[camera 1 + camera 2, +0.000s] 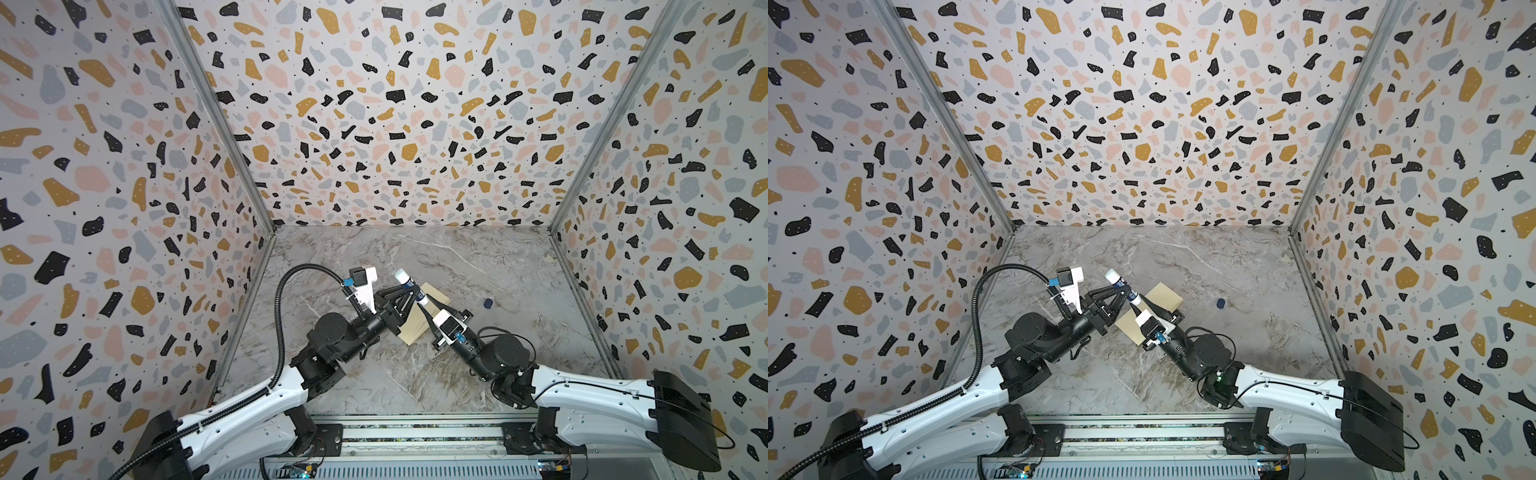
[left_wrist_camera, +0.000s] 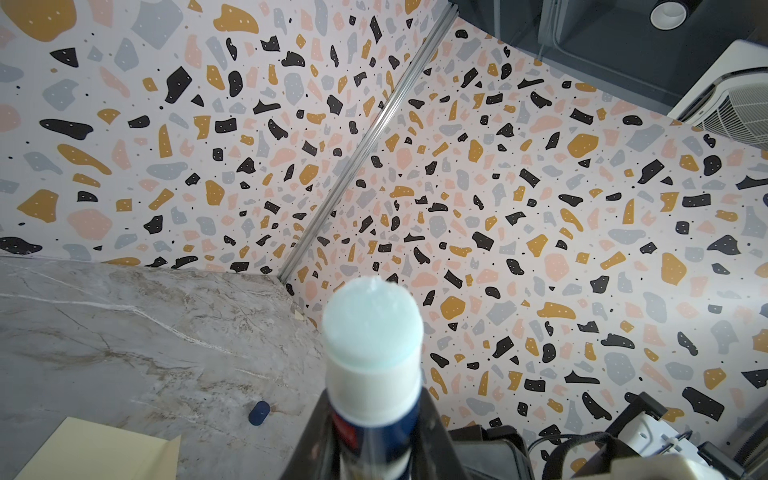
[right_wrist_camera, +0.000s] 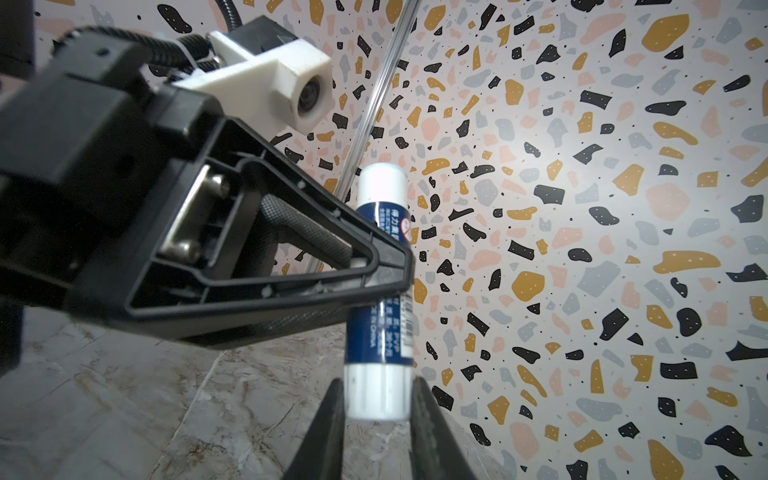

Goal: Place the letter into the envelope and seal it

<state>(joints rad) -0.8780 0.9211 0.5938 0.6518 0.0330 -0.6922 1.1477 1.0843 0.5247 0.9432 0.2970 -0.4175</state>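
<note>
The left gripper (image 3: 397,266) is clamping its jaws on the dark blue barrel of a white-ended plastic glue stick (image 3: 378,336). The right gripper (image 3: 377,405) is pressing its jaws against both sides of the stick's white base. The stick is hanging in the air, and its uncapped pale tip is pointing toward 11 o'clock in both top views. Its small dark blue cap (image 1: 488,303) is lying on the grey marbled tabletop (image 1: 478,257), well apart at 3 o'clock from the grippers.

Directly beneath them the pale cream-yellow paper envelope (image 1: 415,326) is lying flat. The tan bordered letter is not showing separately, and whether it is inside cannot be told.

The envelope is looking light, thin and floppy, and likely to slide on the smooth marble. It is probably best pinned flat near an edge while the flap is being glued, with the flap taken by its tip.
</note>
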